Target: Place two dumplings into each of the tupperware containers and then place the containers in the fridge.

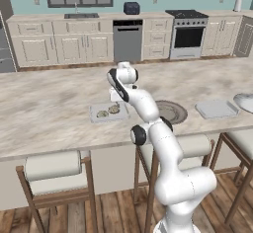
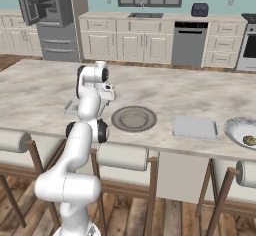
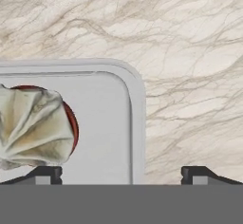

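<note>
hovering over the marble desk (image 1: 49,103), the hand (image 3: 121,173) has its two dark fingertips (image 3: 45,173) spread wide apart, as wide as they go, with nothing between them and nothing touched. in the hand view the left tip sits over the inside of the near tupperware container (image 3: 114,123), the right tip over bare marble, so the tray's rounded corner and rim lie between them. a crimped pale dumpling (image 3: 31,128) rests in that tray at about 9 o'clock of the view, with a dark red edge showing behind it; what that red edge is cannot be told.

from the left base view the same container (image 1: 95,116) lies on the desk just at 7 o'clock of the arm's wrist, and two dumplings (image 1: 114,109) lie inside it, side by side. the round brownish plate (image 1: 178,112) sits at 3 o'clock of the arm, partly behind it, and the second tupperware container (image 1: 216,109) lies farther out at 3 o'clock, apart from the plate. a white bowl (image 1: 245,101) is at the picture's right edge.

in the right base view the bowl (image 2: 235,130) holds another dumpling (image 2: 249,140). the fridge (image 2: 50,20) stands against the far wall at about 11 o'clock, its door swung open. three stools (image 1: 52,170) stand along the desk's near side.
</note>
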{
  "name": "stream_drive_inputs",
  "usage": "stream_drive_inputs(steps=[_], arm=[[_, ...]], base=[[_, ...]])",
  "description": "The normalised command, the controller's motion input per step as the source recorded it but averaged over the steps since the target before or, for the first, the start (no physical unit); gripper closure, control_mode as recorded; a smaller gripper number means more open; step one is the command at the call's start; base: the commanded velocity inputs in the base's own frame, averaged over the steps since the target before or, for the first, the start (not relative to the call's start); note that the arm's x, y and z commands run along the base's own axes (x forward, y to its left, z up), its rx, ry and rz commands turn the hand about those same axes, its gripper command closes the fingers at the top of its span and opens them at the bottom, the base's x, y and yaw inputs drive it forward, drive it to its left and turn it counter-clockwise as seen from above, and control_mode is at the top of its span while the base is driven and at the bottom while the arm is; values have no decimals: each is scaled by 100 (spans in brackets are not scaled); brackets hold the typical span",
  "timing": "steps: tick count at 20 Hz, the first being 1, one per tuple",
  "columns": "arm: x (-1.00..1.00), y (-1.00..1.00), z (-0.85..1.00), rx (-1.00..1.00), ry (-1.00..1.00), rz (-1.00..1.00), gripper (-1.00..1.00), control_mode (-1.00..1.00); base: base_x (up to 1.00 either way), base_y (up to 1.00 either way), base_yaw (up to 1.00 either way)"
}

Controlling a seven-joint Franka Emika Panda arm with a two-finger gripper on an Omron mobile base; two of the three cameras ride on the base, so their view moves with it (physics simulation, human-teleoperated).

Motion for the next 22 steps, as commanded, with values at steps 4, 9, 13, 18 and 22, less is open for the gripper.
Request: stream_drive_inputs(steps=[4,9,13,18,22], arm=[[0,0,-16,0,0,0,-100,-100],[0,-2,-12,0,0,0,-100,-100],[0,-8,-23,0,0,0,-100,-100],[0,-11,-22,0,0,0,-100,-100],[0,-1,-4,0,0,0,-100,-100]], base=[[0,0,0],[0,0,0],[0,0,0],[0,0,0],[0,0,0]])
